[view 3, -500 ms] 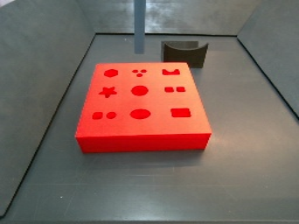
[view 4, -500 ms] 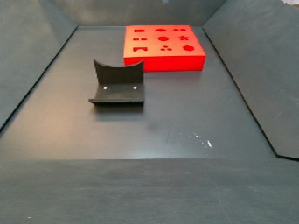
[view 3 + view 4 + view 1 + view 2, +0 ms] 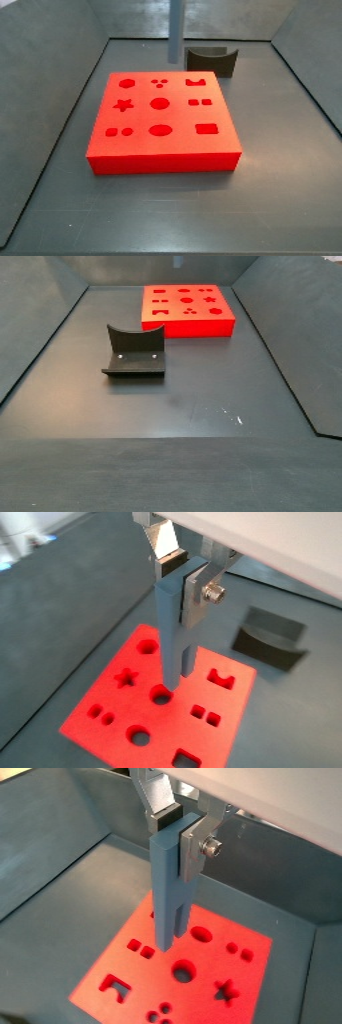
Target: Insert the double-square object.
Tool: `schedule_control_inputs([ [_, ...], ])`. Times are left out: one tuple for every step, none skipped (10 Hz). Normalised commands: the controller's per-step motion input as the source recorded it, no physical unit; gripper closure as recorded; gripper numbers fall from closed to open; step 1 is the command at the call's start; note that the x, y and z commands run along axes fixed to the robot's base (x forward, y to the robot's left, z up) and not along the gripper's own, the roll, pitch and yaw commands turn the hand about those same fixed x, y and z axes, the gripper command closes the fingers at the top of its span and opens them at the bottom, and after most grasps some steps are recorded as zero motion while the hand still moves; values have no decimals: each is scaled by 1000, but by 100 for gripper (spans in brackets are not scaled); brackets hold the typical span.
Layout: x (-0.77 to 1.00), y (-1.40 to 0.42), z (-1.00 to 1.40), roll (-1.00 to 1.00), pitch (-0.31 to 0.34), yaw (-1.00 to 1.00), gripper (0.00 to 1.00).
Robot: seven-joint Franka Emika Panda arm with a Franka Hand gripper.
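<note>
Gripper: above the red block, fingers clamped on the double-square object | Object: vertical, prongs down, raised clear over the block's shaped holes in both wrist views | Fixture: on floor, close beside block

You have one gripper above the red block, one double-square object, one red block, and one dark grey fixture.
</note>
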Motion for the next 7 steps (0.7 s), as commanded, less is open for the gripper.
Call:
schedule_control_inputs([
  [369, 194, -163, 0, -6, -866, 100],
  [366, 194, -166, 0, -4, -866, 100],
  [354, 191, -169, 0, -4, -874, 100],
  [317, 169, -180, 0, -9, -900, 100],
  [211, 106, -231, 0, -16, -969, 100],
  [46, 3, -243, 0, -26, -1000, 100],
  [0, 0, -220, 0, -34, -1000, 100],
])
